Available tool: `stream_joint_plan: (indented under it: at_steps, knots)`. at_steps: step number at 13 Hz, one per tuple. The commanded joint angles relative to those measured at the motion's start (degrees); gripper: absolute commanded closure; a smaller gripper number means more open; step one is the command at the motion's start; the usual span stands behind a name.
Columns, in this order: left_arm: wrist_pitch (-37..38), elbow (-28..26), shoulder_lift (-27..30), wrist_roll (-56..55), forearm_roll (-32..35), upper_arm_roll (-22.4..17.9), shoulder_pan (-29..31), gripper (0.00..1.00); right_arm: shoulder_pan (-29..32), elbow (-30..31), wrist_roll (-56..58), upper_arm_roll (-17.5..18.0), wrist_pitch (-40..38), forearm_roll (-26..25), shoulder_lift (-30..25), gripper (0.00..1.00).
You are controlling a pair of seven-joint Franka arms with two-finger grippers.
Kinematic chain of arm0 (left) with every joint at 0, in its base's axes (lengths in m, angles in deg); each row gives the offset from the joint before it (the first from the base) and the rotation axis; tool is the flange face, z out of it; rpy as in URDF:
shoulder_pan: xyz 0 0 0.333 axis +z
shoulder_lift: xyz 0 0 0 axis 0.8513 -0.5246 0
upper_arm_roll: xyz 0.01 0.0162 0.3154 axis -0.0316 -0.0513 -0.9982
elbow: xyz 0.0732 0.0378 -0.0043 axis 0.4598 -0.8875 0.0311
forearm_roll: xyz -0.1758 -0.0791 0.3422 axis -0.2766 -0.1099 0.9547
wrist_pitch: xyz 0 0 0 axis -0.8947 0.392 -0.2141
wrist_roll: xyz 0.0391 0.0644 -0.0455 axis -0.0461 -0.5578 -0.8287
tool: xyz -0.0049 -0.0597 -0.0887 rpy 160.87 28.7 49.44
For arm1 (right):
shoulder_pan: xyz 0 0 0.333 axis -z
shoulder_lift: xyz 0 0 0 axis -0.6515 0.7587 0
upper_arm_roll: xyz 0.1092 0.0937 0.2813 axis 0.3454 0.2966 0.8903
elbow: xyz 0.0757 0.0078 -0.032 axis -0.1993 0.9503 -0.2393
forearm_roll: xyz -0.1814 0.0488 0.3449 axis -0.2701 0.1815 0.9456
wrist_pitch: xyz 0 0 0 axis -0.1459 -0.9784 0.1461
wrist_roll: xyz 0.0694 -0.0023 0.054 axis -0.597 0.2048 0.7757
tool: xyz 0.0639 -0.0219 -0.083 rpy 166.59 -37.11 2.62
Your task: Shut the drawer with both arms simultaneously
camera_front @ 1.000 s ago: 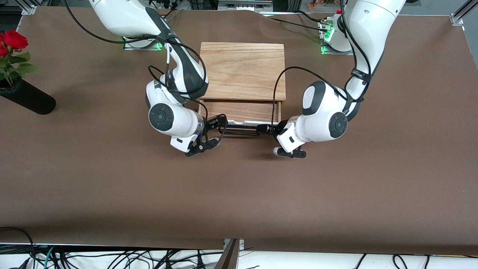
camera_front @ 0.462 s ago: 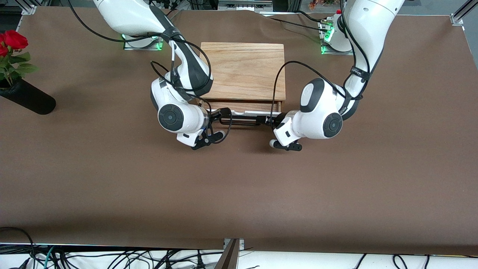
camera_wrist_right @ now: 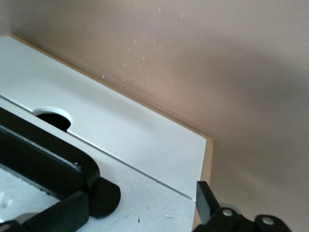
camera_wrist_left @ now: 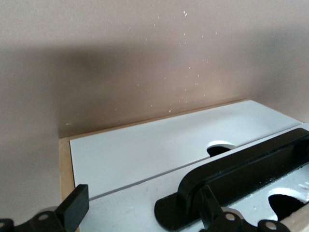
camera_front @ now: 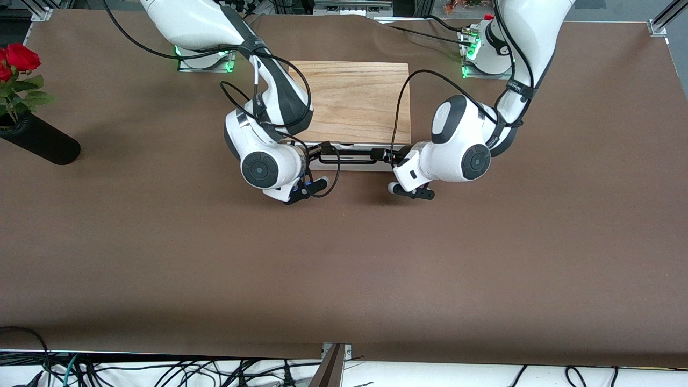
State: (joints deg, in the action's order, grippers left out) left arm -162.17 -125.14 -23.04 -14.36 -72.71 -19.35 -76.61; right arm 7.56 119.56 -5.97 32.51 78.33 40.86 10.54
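- Now I am watching the shallow wooden drawer with its white front panel sitting nearly flush in the light-oak box, mid-table, its reddish inside no longer showing.
- The left gripper and the right gripper are standing at opposite ends of the black wire bar handle; in both wrist views the fingers are spread, one finger at each side of a handle foot, pinching nothing.
- I am judging uneven pushing the main risk: one arm leading could skew the panel and jam it.
- Overpushing could shove the whole box along the brown table.
- A black vase holding a red rose is standing well apart, blocking nothing.
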Motion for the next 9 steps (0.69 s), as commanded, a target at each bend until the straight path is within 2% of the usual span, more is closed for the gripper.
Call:
stream_joint_plan:
  at_steps: [1,5,9]
  knots:
    - [0.6,-3.6,3.7,0.6,-0.7,0.1,0.2,0.0,-0.2,-0.3,0.0,0.2,-2.9,0.7,1.1,0.0]
    - [0.7,-3.0,5.7,1.0,-0.7,0.1,3.7,0.0,-0.1,-0.4,0.1,0.2,-6.1,0.7,1.4,0.0]
    - [-0.4,-2.8,11.3,0.9,-0.1,0.1,5.7,0.0,0.6,-1.7,0.3,-0.2,-3.6,0.5,1.4,0.0]
